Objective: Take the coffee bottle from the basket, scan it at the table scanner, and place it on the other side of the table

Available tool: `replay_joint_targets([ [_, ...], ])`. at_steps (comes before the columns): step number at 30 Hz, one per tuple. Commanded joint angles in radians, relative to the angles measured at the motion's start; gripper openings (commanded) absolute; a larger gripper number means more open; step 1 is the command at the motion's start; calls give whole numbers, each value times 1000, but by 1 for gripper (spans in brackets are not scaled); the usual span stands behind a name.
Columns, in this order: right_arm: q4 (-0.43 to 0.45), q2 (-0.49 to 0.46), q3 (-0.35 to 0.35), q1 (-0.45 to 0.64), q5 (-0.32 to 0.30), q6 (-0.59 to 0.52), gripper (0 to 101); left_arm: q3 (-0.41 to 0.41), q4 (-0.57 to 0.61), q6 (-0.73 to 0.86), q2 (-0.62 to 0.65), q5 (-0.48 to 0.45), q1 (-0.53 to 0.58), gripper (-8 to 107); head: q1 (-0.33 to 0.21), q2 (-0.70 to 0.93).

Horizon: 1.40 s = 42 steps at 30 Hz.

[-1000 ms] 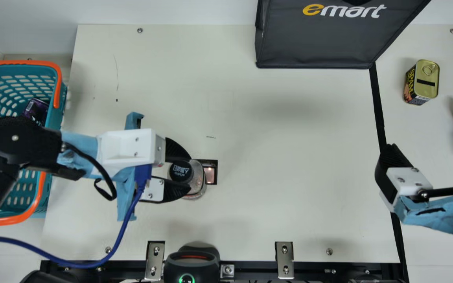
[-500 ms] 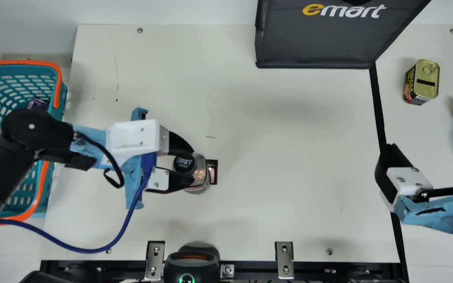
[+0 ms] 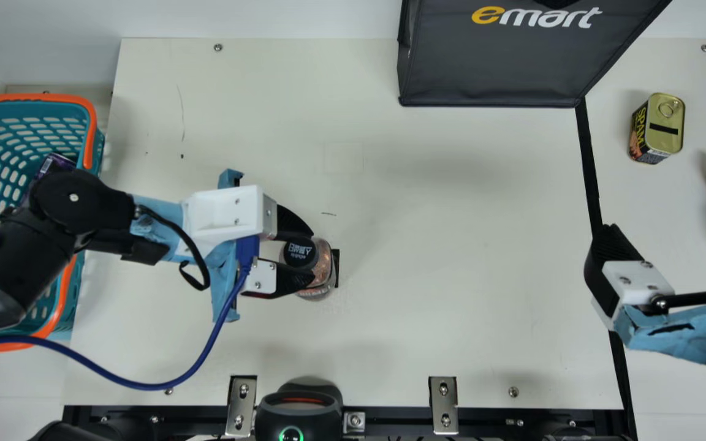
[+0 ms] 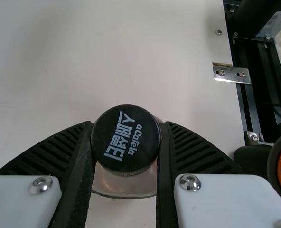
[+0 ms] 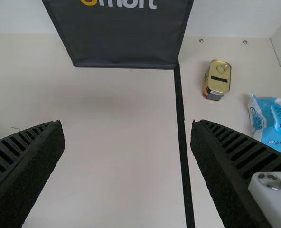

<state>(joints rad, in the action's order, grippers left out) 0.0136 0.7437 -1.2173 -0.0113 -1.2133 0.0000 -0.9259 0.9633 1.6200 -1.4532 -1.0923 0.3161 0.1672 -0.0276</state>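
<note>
This looks like a mock shop checkout: shopping basket (image 3: 34, 98), dark carrier bag (image 3: 491, 67), gold food tin (image 3: 665, 119).

left gripper (image 3: 312, 256) and coffee bottle (image 3: 325, 268) shifted rightward, table scanner (image 3: 336, 268) now mostly covered

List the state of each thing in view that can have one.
Coffee bottle: capped, roughly upright, gripped
Left gripper: closed on the bottle
Right gripper: open, holding nothing
Basket: holds a dark can
Gold-topped tin: upright, unopened
Green ring light: lit
Black bag: standing
</note>
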Motion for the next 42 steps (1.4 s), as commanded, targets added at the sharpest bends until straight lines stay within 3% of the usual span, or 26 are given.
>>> replay_joint_targets([
  [1, 0, 0, 0, 0, 0, 0, 95, 3, -4, -6, 3, 4, 1, 42, -29, 0],
  [15, 0, 0, 0, 0, 1, 0, 95, 37, 50, -146, 106, 27, -19, 89, -29, 0],
  [28, 0, 0, 0, 0, 1, 0, 95, 132, 34, -524, 333, 191, -22, 90, -29, 0],
  [36, 0, 0, 0, 0, 1, 0, 95, 153, -136, -866, 418, 345, 51, 90, -29, 0],
  [42, 0, 0, 0, 0, 1, 0, 95, 132, -328, -1140, 441, 422, 109, 90, -29, 0],
])
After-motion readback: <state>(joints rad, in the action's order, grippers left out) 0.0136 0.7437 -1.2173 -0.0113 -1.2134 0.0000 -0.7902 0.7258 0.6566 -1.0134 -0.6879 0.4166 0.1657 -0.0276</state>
